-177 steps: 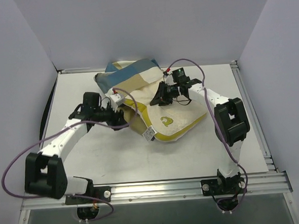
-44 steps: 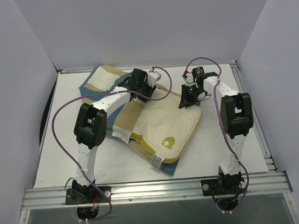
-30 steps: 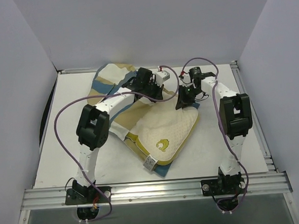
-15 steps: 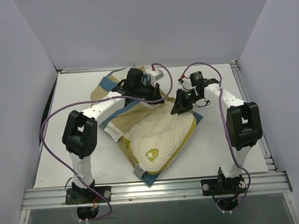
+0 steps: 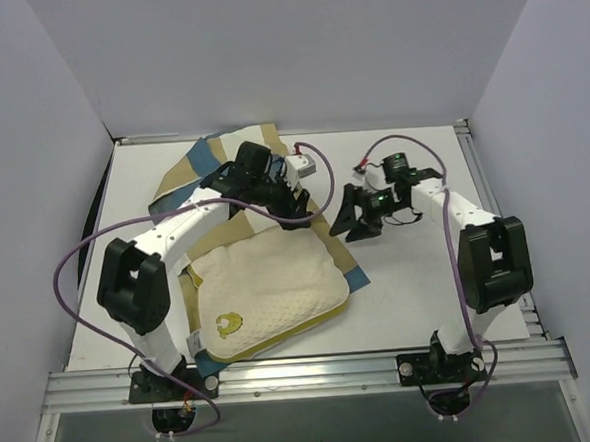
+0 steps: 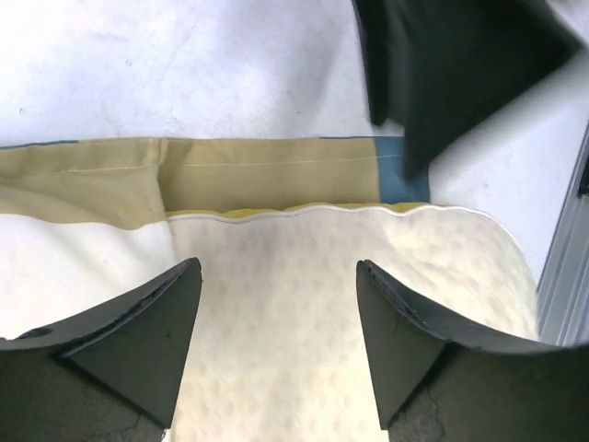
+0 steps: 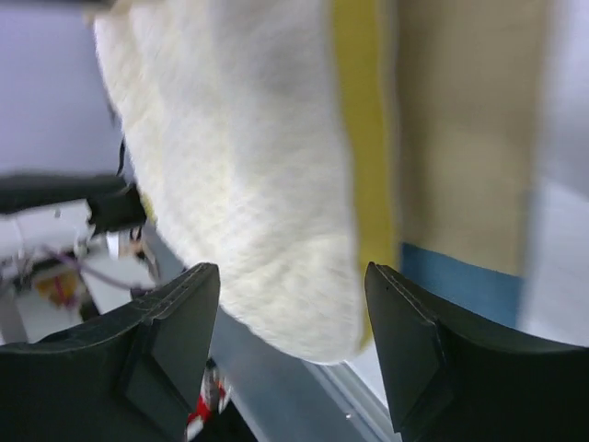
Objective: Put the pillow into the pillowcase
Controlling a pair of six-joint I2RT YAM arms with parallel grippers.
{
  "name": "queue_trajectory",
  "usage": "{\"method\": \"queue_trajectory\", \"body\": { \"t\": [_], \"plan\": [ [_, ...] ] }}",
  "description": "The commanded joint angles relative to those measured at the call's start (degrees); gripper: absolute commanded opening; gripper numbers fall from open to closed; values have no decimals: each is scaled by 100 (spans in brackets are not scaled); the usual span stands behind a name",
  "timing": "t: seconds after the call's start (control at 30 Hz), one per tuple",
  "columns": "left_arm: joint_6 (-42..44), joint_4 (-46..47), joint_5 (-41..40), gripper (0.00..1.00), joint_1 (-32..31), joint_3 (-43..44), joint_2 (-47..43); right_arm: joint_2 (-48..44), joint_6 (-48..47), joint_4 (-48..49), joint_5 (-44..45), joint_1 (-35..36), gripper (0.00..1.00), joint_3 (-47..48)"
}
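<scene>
The cream-white pillow (image 5: 269, 288) lies at the near left of the table, its yellow emblem (image 5: 224, 325) toward the front. The blue and tan checked pillowcase (image 5: 187, 177) lies under it and spreads to the back left; a blue corner (image 5: 356, 278) shows at the pillow's right. My left gripper (image 5: 303, 213) hovers open above the pillow's far edge. In the left wrist view the left gripper (image 6: 276, 276) has pillow and pillowcase below it. My right gripper (image 5: 343, 223) stands open just right of the pillow's far corner. The right wrist view shows the right gripper (image 7: 290, 281) holding nothing, facing the pillow (image 7: 248, 166) and tan pillowcase (image 7: 460, 138).
A metal rail (image 5: 304, 371) runs along the near edge by the arm bases. Grey walls close in the left, back and right. Purple cables loop off both arms. The white table (image 5: 429, 283) shows bare on the right.
Both grippers have opened and let go. The pillow with the pillowcase has swung and dropped toward the near left, its emblem now at the front left. The right gripper moved right and nearer.
</scene>
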Motion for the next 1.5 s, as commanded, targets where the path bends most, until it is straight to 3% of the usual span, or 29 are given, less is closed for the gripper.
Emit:
{"method": "queue_trajectory", "body": {
  "t": [0.0, 0.07, 0.1, 0.27, 0.3, 0.5, 0.53, 0.57, 0.6, 0.63, 0.67, 0.87, 0.9, 1.0, 1.03, 1.1, 1.17, 1.33, 1.37, 1.47],
  "plan": [
    [606, -342, -451, 77, -408, -209, -612, -321, -275, -284, 641, -898, 64, 196],
    [1028, -606, -610, 78, -707, -288, -612, -146, -373, -460, 1085, -900, 64, 258],
    [1159, -667, -759, 87, -795, -358, -586, -32, -434, -530, 1199, -874, 65, 380],
    [1898, -1063, -1339, 92, -1077, -323, -77, 716, -391, -733, 1886, -654, 71, 601],
    [2117, -1124, -1445, 97, -1138, -315, 19, 795, -382, -767, 1956, -619, 72, 636],
    [2681, -1573, -1938, 97, -1262, -358, 819, 1041, -540, -1005, 2545, -311, 80, 619],
    [2716, -1730, -1868, 88, -1219, -350, 986, 1076, -566, -1014, 2615, -267, 80, 601],
    [2769, -1844, -1389, 54, -1166, -324, 1039, 1103, -593, -1031, 2764, -162, 80, 592],
    [2743, -1906, -1080, 34, -1078, -332, 1014, 1181, -645, -1058, 2826, -118, 81, 601],
    [2725, -1890, -781, 22, -877, -367, 953, 1226, -672, -1084, 2922, -39, 80, 627],
    [2734, -1863, -169, 4, -797, -454, 874, 1278, -681, -1075, 2975, 5, 80, 653],
    [2681, -1687, 505, 0, -472, -552, 425, 1779, -760, -1031, 3301, 541, 73, 829],
    [2612, -1635, 558, 0, -436, -560, 390, 1945, -751, -1014, 3275, 594, 71, 856],
    [2296, -1407, 453, 0, -340, -534, 346, 2253, -681, -996, 2741, 674, 51, 839],
    [2164, -1180, 409, 0, -304, -552, 328, 2298, -646, -988, 2121, 630, 41, 812],
    [1787, -880, 295, 0, -278, -648, 293, 2334, -628, -944, 1511, 577, 30, 733],
    [1584, -432, -47, 0, -295, -710, 267, 2281, -654, -917, 912, 472, 4, 619],
    [871, 807, -1627, 0, -208, -780, 240, 1412, -733, -1057, 358, 138, 0, 189],
    [862, 983, -2335, 0, -173, -763, 258, 1237, -908, -1162, 287, 94, 0, 144],
    [783, 1721, -3471, 0, 143, -431, 345, 718, -1330, -2039, 286, 102, 0, -22]
  ]
}}
